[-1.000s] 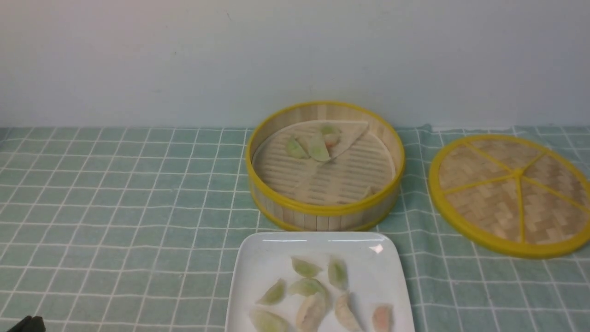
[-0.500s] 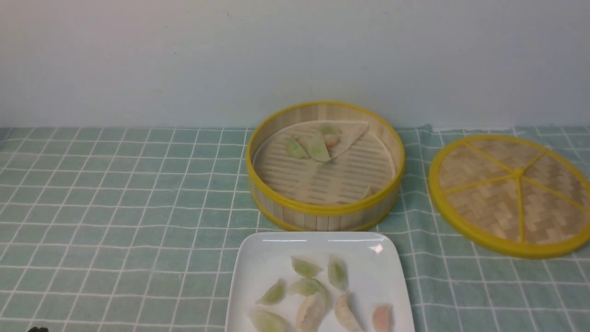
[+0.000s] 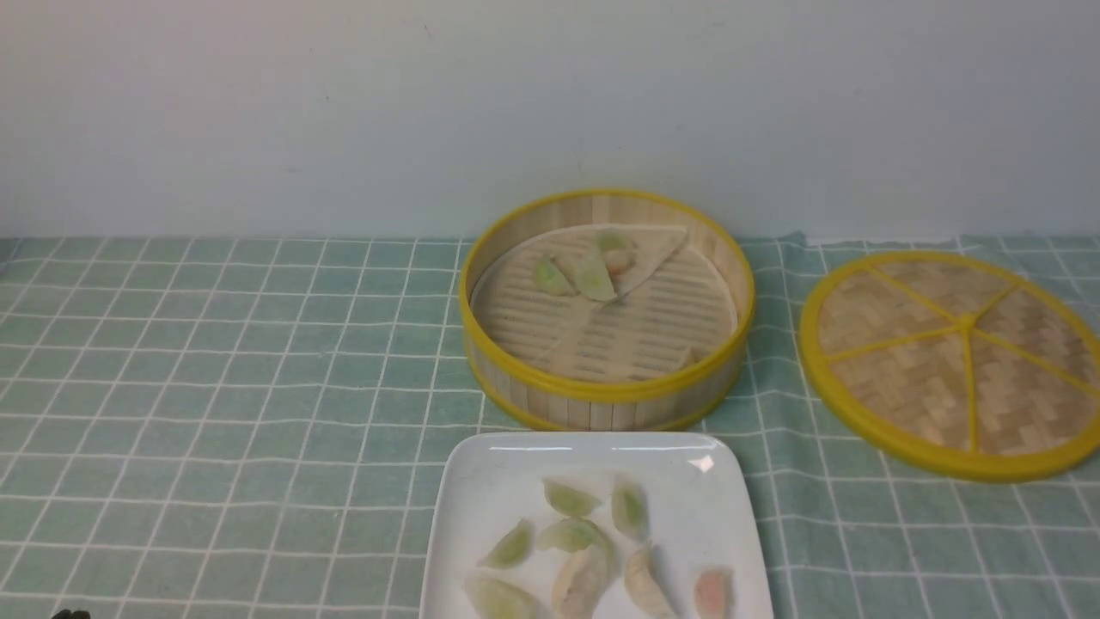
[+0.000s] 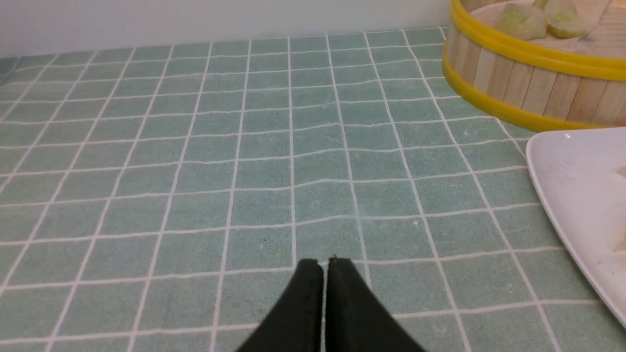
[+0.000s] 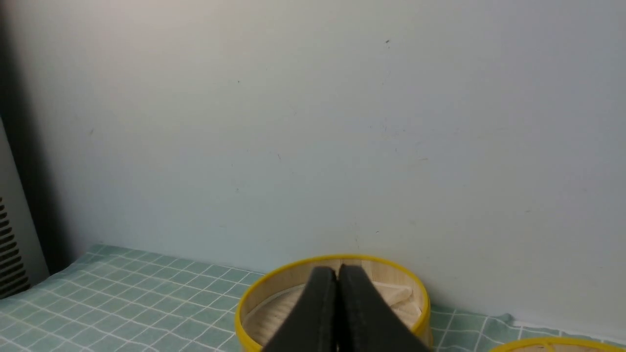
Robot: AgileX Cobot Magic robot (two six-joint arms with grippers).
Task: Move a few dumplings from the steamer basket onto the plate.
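My left end effector [image 4: 324, 266], closed and empty, has dropped almost out of the front view, well left of the plate [image 3: 481, 507]. Right end effector [image 5: 337, 274] closed, empty. Dumplings [image 3: 577, 537] unmoved on the plate; three remain in the steamer basket [image 3: 601, 391] behind it.

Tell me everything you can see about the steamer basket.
The steamer basket is round, with an upright wall of pale wooden slats, yellow rims top and bottom and a slatted floor under a pale liner. It stands open and upright on the green checked cloth, just behind the plate, its lid lying apart. About three dumplings remain inside, toward the back.
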